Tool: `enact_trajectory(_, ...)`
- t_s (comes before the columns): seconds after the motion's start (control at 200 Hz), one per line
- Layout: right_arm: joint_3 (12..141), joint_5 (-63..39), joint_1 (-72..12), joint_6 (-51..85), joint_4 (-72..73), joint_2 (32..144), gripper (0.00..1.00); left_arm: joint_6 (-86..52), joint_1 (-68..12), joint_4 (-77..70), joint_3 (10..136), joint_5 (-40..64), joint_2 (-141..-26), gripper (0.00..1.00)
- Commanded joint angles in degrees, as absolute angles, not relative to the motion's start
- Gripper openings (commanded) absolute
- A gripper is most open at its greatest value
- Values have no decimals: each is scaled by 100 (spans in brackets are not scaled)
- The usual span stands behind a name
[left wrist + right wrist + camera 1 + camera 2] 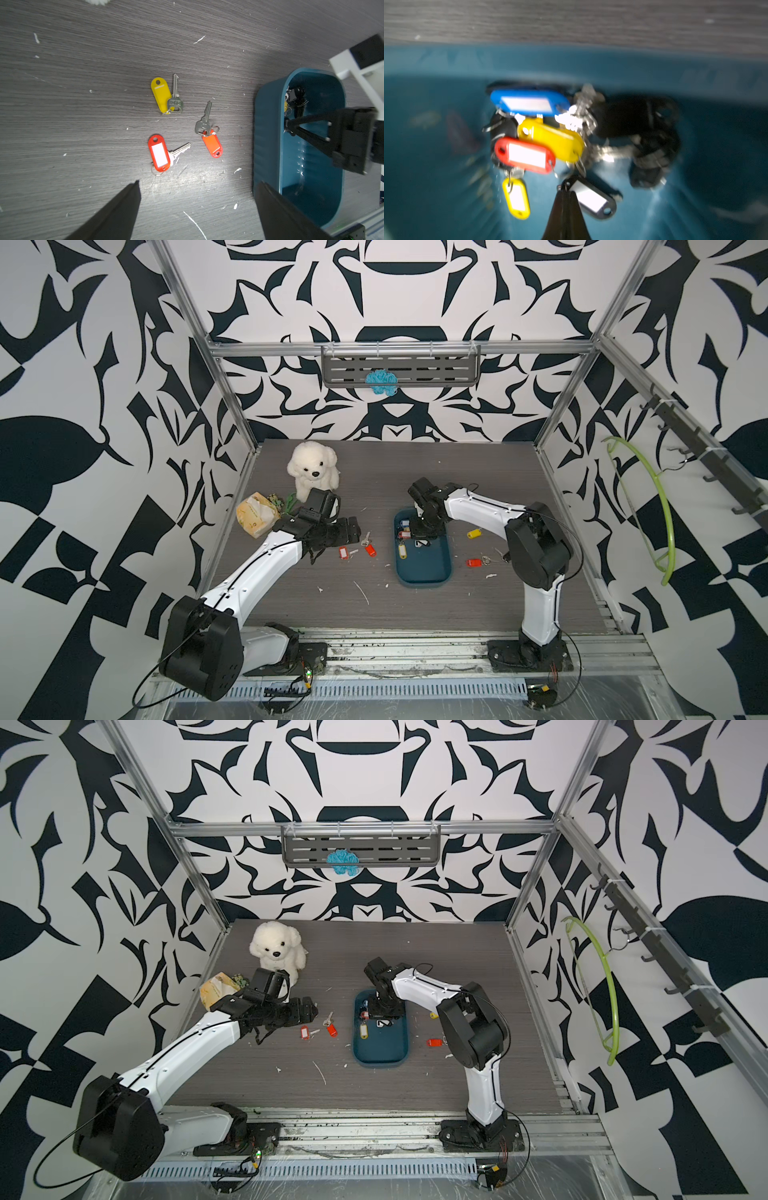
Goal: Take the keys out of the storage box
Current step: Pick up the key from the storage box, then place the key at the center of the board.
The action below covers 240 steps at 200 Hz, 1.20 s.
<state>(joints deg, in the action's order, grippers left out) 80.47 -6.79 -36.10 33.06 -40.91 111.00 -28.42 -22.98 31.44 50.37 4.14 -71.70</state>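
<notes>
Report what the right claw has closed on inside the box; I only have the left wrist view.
Observer: In the right wrist view the right claw is shut at the ring end of a black tag; a firm grip isn't certain.
Operator: List what else is in there.
Observer: Against the storage box wall, a cluster: blue tag, yellow tag, red tag, black fobs, plus a smaller yellow tag.
Operator: Look past the box, outside my frame.
Observer: On the table lie a yellow-tagged key and a red-tagged key.
</notes>
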Motion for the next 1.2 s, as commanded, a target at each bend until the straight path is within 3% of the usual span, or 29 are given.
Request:
enact_trajectory(0.0, 7979, -567, -3630, 3365, -4254, 10567, 0, -2742, -2286, 3103, 5115, 486, -7164, 94)
enact_trajectory(0.395, 8039, -260, -3391, 3258, -4573, 9679, 0, -2751, -2294, 3099, 5106, 518, -7154, 94)
enact_trajectory(0.84, 7368, -729, -614, 2273, -4861, 8675, 0, -2743, -2294, 3084, 5114, 587, -7222, 94)
enact_trajectory(1.195, 6957, -600, 323, 2338, -4502, 9197, 0, -2742, -2294, 3095, 5133, 672, -7259, 93)
